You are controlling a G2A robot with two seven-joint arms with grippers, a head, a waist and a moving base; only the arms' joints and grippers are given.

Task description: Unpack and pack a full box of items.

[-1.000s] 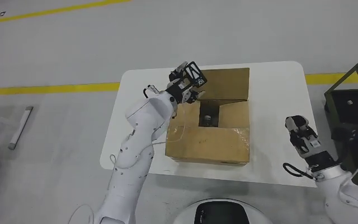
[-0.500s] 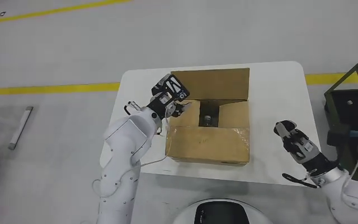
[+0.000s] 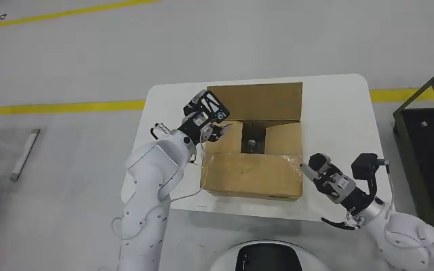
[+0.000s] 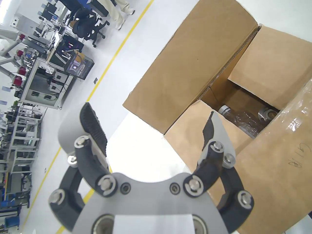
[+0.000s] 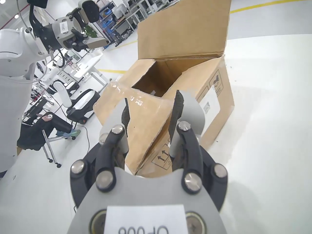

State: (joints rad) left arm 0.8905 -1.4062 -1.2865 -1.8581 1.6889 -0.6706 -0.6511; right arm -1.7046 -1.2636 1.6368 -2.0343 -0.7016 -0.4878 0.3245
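Note:
A brown cardboard box stands mid-table with its far flap raised and its near flap, covered with clear tape, folded flat. Through the gap between the flaps I see a clear plastic bottle inside, showing in the left wrist view. My left gripper hangs open just off the box's far left corner, nothing between its fingers. My right gripper is open at the box's near right corner, its fingers straddling the corner of the taped flap.
The white table has bare surface to the right of and behind the box. A dark green rack stands off the table's right edge. A grey bar lies on the floor at far left.
The right arm swung in from the table's right side to the box's near right corner. The left gripper drew back from over the box to its left corner, then held still.

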